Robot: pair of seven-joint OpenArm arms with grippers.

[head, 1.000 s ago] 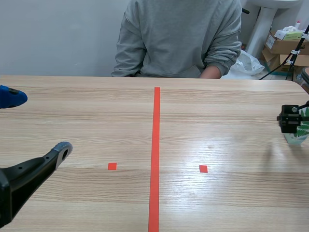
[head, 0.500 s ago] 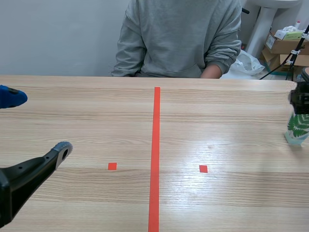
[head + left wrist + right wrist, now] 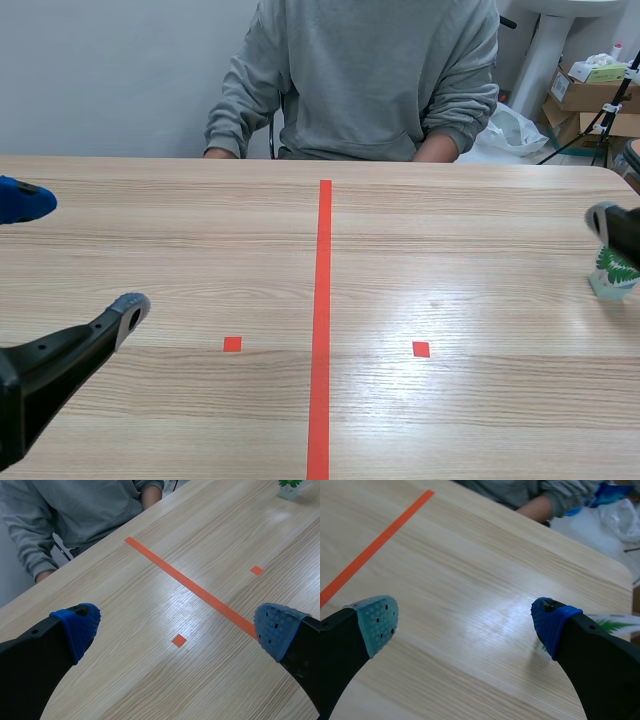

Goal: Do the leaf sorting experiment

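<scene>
- Left end effector (image 3: 176,627) is held wide open, and nothing is gripped between its blue pads (image 3: 80,625).
- It is positioned above the bench (image 3: 480,420), well to the left of the long orange-red tape line (image 3: 322,320). In the left wrist view the small tape square (image 3: 178,640) on that side of the line is seen between its fingers.
- Right end effector (image 3: 465,621) is likewise spread wide, with only bare wood seen between its fingers. One of its pads is grey-green (image 3: 377,622) and the other blue (image 3: 551,622).
- It is placed far to the right of the tape line, close to the bench's right edge.
- The leaf cup (image 3: 612,275), a small pale cup with green fern-like leaves, is stood upright on the bench far to the right of the tape line. It is just beside the right end effector and is not held by it. In the right wrist view it is partly hidden behind the blue-padded finger, so contact cannot be judged.
- A second small tape square (image 3: 421,349) is marked just to the right of the tape line.
- A person in a grey sweatshirt (image 3: 370,80) is seated beyond the far end of the tape line.
- Cardboard boxes (image 3: 590,95) are stacked on the floor, far to the right of the line and beyond the bench.
</scene>
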